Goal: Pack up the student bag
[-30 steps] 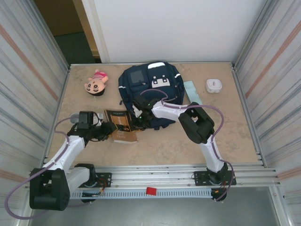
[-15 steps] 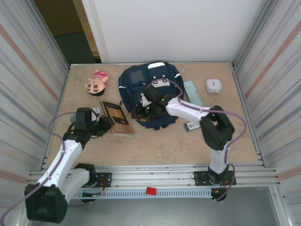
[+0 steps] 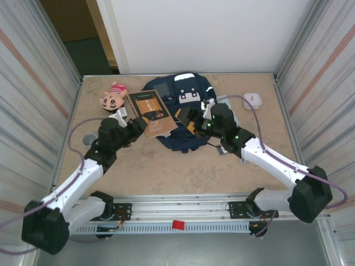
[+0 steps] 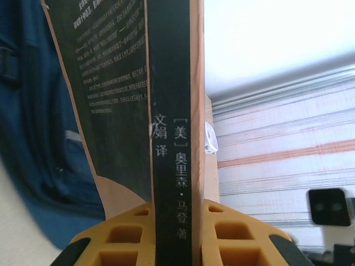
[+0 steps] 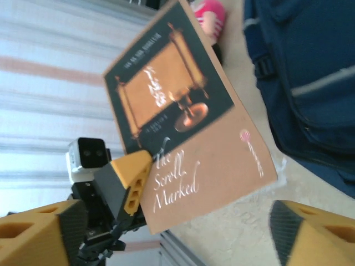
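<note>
Student bag (image 3: 186,139); book (image 3: 151,113) in left pincer's (image 3: 133,126) grip

Matt woven cloth student bag (image 3: 176,142); smooth paper-covered book (image 3: 151,113).

Left arm (image 3: 77,178), right arm (image 3: 274,160): white links, black joints, lilac cables (image 3: 70,141). Left tool (image 4: 175,235), right tool (image 5: 175,219): yellow pocketed fingers (image 4: 119,241), dark tips.

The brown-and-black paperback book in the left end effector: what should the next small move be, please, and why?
Probably ease the brown-and-black paperback book rightward over the navy-blue fabric backpack: the left end effector grips its spine, it hangs at the backpack's left edge, and the open right end effector sits close by.
</note>
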Available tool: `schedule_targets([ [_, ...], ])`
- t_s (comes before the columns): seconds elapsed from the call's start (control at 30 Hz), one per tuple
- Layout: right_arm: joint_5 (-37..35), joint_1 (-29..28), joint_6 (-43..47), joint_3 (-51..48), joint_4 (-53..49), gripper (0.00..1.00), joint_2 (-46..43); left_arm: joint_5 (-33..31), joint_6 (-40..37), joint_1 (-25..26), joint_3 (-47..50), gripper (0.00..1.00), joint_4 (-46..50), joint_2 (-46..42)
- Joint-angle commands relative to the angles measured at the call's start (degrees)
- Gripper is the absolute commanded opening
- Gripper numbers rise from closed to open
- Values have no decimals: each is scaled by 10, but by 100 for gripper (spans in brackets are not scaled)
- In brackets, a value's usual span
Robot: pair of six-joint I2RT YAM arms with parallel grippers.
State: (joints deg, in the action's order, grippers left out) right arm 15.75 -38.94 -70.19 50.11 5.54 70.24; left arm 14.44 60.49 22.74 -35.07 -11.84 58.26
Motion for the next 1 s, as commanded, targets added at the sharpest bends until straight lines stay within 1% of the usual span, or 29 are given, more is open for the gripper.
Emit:
schedule_targets([
  [0.0, -51, -11, -118, -33, 48, 98, -45, -47, 13, 20, -56, 0, -177, 54],
  [0.03, -54, -15, -125, -38, 48, 99, -51, -50, 19, 25, -62, 0, -195, 73],
  [0.07, -55, -20, -138, -42, 52, 99, -53, -54, 25, 31, -69, 0, -219, 97],
  [0.13, -48, -25, -172, -53, 85, 99, -48, -55, 36, 41, -86, 0, -246, 133],
  [0.27, -46, -37, -233, -69, 165, 99, -14, -61, 38, 63, -119, 0, -258, 172],
  [0.4, -54, -34, -268, -70, 229, 99, 26, -62, 67, 74, -119, 0, -280, 180],
  [0.53, -52, -34, -295, -60, 290, 99, 71, -88, 88, 85, -100, 0, -285, 165],
  [0.73, -85, -8, -281, -56, 322, 100, 79, -77, 126, 88, -87, 0, -298, 158],
  [0.8, -95, 2, -270, -48, 334, 97, 80, -78, 133, 92, -79, 0, -300, 156],
  [0.9, -112, 13, -259, -44, 350, 88, 82, -79, 138, 99, -70, 0, -300, 158],
  [0.97, -120, 15, -258, -42, 356, 82, 86, -77, 148, 101, -65, 0, -317, 165],
])
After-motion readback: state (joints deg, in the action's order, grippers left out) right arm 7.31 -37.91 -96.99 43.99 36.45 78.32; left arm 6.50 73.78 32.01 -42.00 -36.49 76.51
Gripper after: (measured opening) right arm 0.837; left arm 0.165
